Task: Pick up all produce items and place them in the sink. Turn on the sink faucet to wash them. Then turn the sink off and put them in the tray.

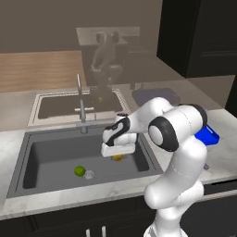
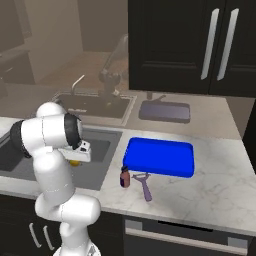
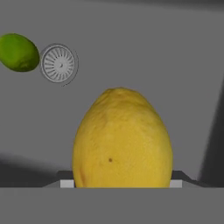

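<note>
Pale marble counter (image 1: pixel 55 196) runs under dark cabinets, with the large dark grey rectangular sink (image 1: pixel 46 155) set into it and the slim silver-grey metal faucet (image 1: pixel 81 104) standing at the basin's far rim. Over the right part of the basin hangs the white arm's two-finger pincer (image 1: pixel 118 156), pointing down, its jaws closed on the yellow-orange lemon-like fruit (image 3: pixel 121 139), which fills the space between the pale grey tips in the hand view and peeks out beneath the hand (image 2: pixel 75 161) in both base views. To the pincer's left on the sink floor lies the green lime-like fruit (image 1: pixel 79 171), just beside the round metal drain (image 1: pixel 90 174); in the hand view the lime (image 3: pixel 18 52) sits just beside the drain (image 3: pixel 59 63). Off to the pincer's right, on the counter, rests the bright blue shallow rectangular tray (image 2: pixel 159 156), with a small dark brown bottle (image 2: pixel 125 177) and a purple utensil (image 2: pixel 144 185) near its front edge. No writing or brand marks can be read on anything.
</note>
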